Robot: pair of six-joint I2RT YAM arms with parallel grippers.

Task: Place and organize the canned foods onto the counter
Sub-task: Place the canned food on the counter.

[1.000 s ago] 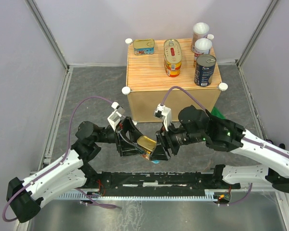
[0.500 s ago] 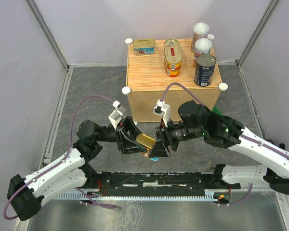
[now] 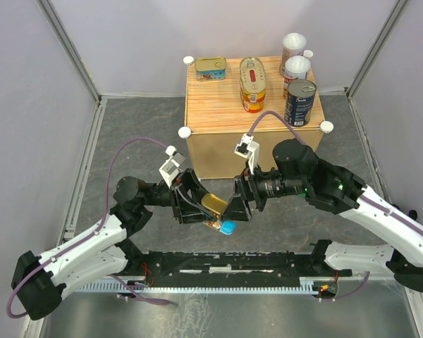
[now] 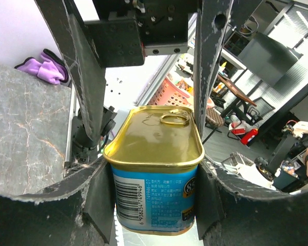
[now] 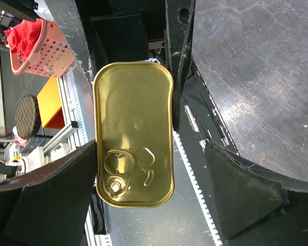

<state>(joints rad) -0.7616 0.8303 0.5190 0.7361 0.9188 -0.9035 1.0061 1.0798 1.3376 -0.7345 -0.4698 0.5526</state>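
Observation:
A rectangular gold-lidded tin (image 3: pixel 213 205) with a blue label hangs above the dark floor in front of the counter (image 3: pixel 218 109). My left gripper (image 3: pixel 201 211) is shut on the tin (image 4: pixel 154 154), its pads pressed on both long sides. My right gripper (image 3: pixel 237 207) faces it from the right, open; in the right wrist view one finger (image 5: pixel 241 200) stands well apart from the tin's gold lid (image 5: pixel 133 128). On the counter stand another rectangular tin (image 3: pixel 210 68), stacked oval tins (image 3: pixel 252 84), two white-lidded cylinders (image 3: pixel 295 56) and a dark blue cylinder (image 3: pixel 299 102).
A green cloth (image 3: pixel 317 166) peeks out beside the counter behind my right arm. Metal rails (image 3: pixel 84 162) border the dark floor on both sides. The black base bar (image 3: pixel 225 264) runs along the near edge.
My right gripper has opened off the tin and drawn back slightly to the right. My left gripper has closed on the tin and now carries it alone.

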